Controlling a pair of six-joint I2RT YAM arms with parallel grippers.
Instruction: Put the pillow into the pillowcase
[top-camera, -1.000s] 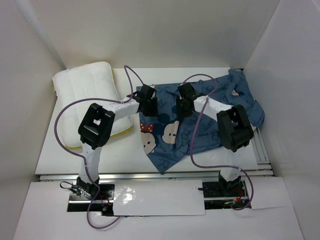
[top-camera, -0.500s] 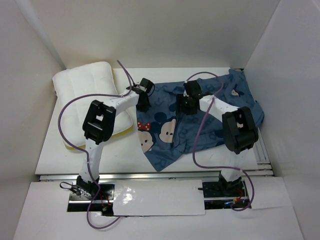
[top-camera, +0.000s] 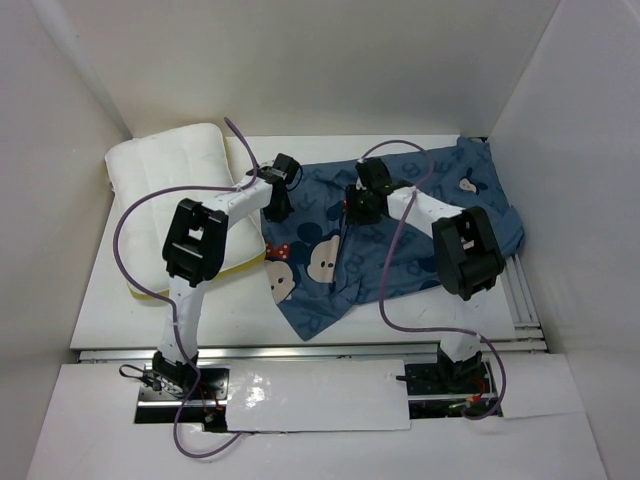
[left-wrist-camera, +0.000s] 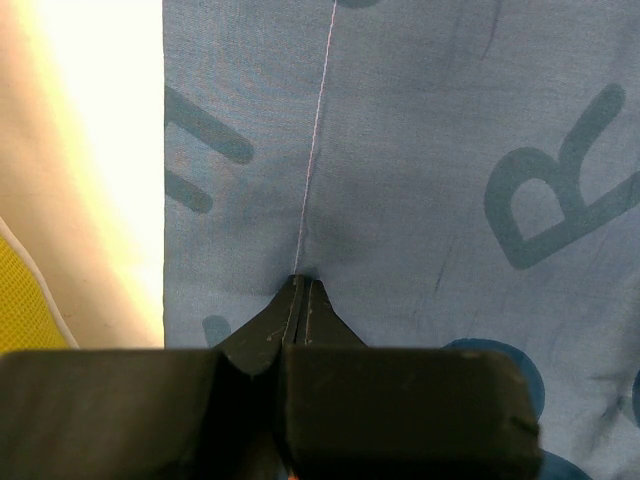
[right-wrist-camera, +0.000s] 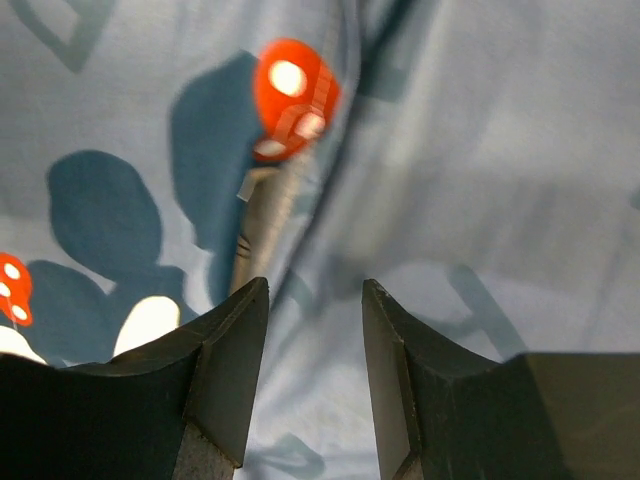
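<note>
The white pillow (top-camera: 165, 175) lies at the back left of the table, with a yellow edge at its near side. The blue pillowcase (top-camera: 312, 305) with mouse faces lies spread in the middle and right. Its left edge lies close beside the pillow. My left gripper (top-camera: 275, 207) is shut on the pillowcase's left edge; in the left wrist view the gripper (left-wrist-camera: 300, 287) pinches blue fabric (left-wrist-camera: 420, 150) at a seam, with the pillow (left-wrist-camera: 80, 150) just left. My right gripper (top-camera: 352, 212) is open over the pillowcase's middle. In the right wrist view the open gripper (right-wrist-camera: 312, 292) hovers over loose folds (right-wrist-camera: 470, 150).
White walls stand close on the left, back and right. A metal rail (top-camera: 522, 295) runs along the table's right edge. Purple cables (top-camera: 400, 270) loop from both arms over the pillowcase and pillow.
Both grippers have moved left and toward the back. The pillowcase has been dragged left with the left gripper, closer to the pillow.
</note>
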